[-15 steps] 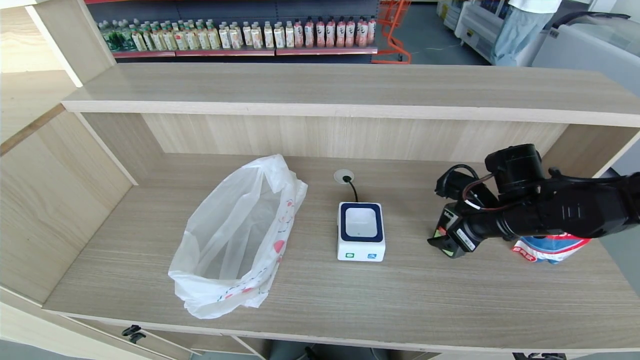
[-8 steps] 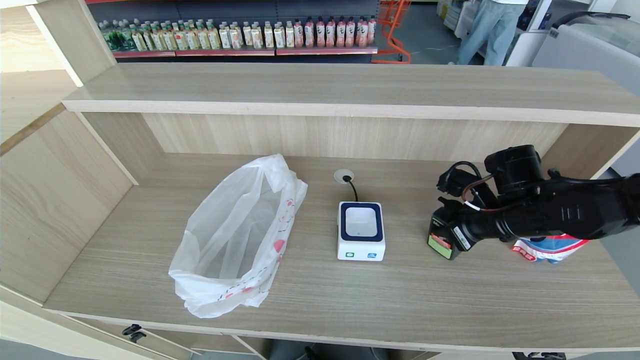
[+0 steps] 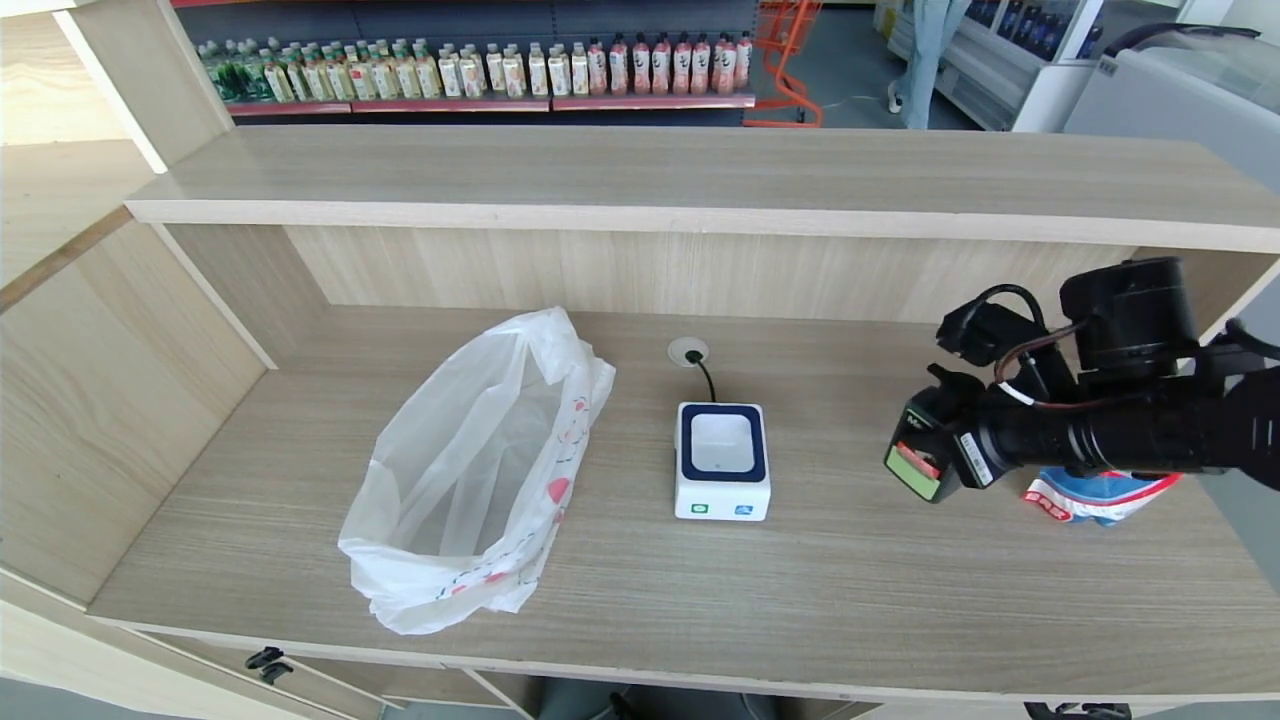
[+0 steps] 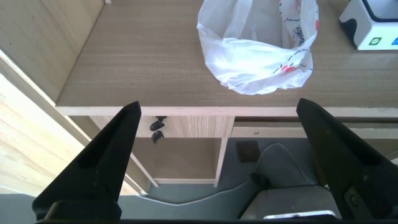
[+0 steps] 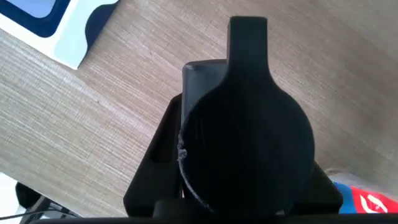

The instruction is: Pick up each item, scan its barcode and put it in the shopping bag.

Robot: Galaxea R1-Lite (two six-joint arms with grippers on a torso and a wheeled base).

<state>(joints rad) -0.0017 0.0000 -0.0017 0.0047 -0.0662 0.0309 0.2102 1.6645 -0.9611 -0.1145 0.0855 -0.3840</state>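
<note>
A pale wooden checkout counter (image 3: 800,600) stands before a store shelf of bottles (image 3: 480,70). Left of centre lies the white shopping bag (image 3: 470,480), its mouth gaping upwards. Just right of it sits the white, blue-framed scanner (image 3: 722,462), its cable (image 3: 706,380) running to a hole at the far side. Right of the scanner and apart from it, the right gripper (image 3: 935,455) is above the counter, clamped on a small dark item (image 3: 915,470) with a green and red label. A blue, red and white packet (image 3: 1095,495) lies under that arm. The left gripper (image 4: 217,106), its fingers spread wide, hangs above the counter's near edge, near the bag.
</note>
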